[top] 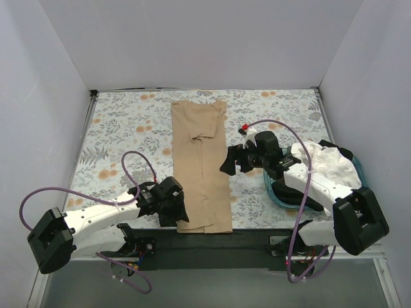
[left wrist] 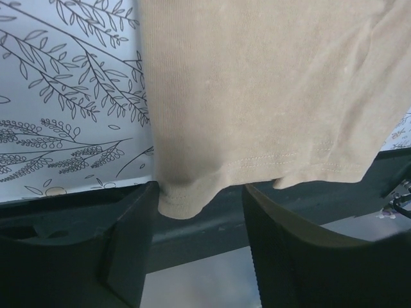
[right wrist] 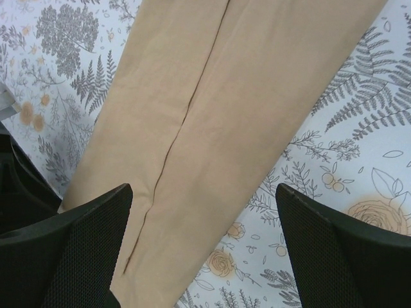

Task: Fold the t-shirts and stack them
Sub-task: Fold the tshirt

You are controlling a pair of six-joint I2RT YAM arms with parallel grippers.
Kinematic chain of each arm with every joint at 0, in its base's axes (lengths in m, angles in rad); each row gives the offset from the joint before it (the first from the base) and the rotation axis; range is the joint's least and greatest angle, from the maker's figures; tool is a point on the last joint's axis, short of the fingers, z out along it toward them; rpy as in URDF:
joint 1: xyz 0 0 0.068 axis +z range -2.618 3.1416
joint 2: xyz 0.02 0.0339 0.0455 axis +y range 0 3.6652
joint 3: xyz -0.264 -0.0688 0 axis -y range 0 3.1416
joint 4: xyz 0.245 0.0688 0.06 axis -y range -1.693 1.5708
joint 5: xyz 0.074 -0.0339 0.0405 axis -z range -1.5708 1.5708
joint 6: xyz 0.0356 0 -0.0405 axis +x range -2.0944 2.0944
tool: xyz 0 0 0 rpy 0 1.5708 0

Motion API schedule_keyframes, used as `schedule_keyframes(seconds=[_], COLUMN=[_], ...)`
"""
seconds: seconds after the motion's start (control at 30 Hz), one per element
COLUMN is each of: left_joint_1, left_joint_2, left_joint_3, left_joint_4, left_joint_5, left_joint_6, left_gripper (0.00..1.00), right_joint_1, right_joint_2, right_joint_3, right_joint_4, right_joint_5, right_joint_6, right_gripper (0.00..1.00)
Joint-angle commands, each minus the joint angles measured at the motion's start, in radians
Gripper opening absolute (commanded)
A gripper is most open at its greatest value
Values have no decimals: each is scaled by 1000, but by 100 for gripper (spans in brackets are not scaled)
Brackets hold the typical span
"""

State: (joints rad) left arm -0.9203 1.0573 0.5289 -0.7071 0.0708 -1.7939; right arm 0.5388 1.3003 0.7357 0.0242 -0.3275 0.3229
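Lying lengthwise down the middle of the table (top: 122, 128), the tan shirt (top: 202, 167) is seen folded into a long narrow strip, with its hem at the near edge. The left gripper (left wrist: 200, 212) is placed at the near left corner of that strip. In the left wrist view the hem corner droops over the table edge between the two fingers; the jaws are partly apart, a gap is seen beside the right finger, and the cloth is not pinched. The right gripper (right wrist: 202, 205) is held above the strip's right edge, about halfway along it. Its jaws are spread wide and nothing is held between them; a fold line of the shirt is seen running below. At the right side of the table the white shirt (top: 327, 163) is heaped in the basin (top: 277, 196), well apart from the tan shirt.
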Motion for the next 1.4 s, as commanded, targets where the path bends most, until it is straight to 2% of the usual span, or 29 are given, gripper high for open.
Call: schedule_keyframes(seconds=[0.0, 0.17, 0.23, 0.27, 0.33, 0.53, 0.67, 0.83, 1.0, 1.13, 1.3, 1.37], left_joint_1=[-6, -6, -6, -6, -6, -6, -6, -6, -6, -6, -6, -6], left_joint_2=[-6, 27, 27, 24, 17, -16, -57, -103, -97, -103, -138, -146], left_joint_3=[-23, -24, -20, -18, -18, -32, -52, -66, -73, -78, -87, -92], left_joint_4=[-22, -28, -38, -40, -52, -104, -111, -118, -92, -78, -84, -80], left_joint_5=[38, 55, 55, 52, 58, 64, 86, 87, 104, 113, 112, 118], left_joint_6=[5, 11, 10, 10, 7, -13, -22, -39, -45, -50, -70, -79], left_gripper=[51, 35, 23, 9, 0, 0, 0, 0, 0, 0, 0, 0], right_joint_1=[23, 44, 67, 76, 105, 272, 369, 478, 604, 638, 684, 697], right_joint_2=[-29, -32, -29, -30, -38, -87, -143, -216, -173, -104, -41, -26], right_joint_3=[-10, -27, -35, -39, -41, -32, -84, -153, -147, -136, -121, -122], right_joint_4=[-55, -118, -136, -142, -190, -358, -444, -455, -439, -429, -423, -405], right_joint_5=[24, 25, 27, 28, 48, 168, 163, 130, 133, 160, 185, 185], right_joint_6=[-2, -8, -2, -2, -18, -73, -56, 1, 21, 41, 64, 70], right_gripper=[98, 98, 98, 98, 98, 98, 98, 97, 96, 91, 79, 70])
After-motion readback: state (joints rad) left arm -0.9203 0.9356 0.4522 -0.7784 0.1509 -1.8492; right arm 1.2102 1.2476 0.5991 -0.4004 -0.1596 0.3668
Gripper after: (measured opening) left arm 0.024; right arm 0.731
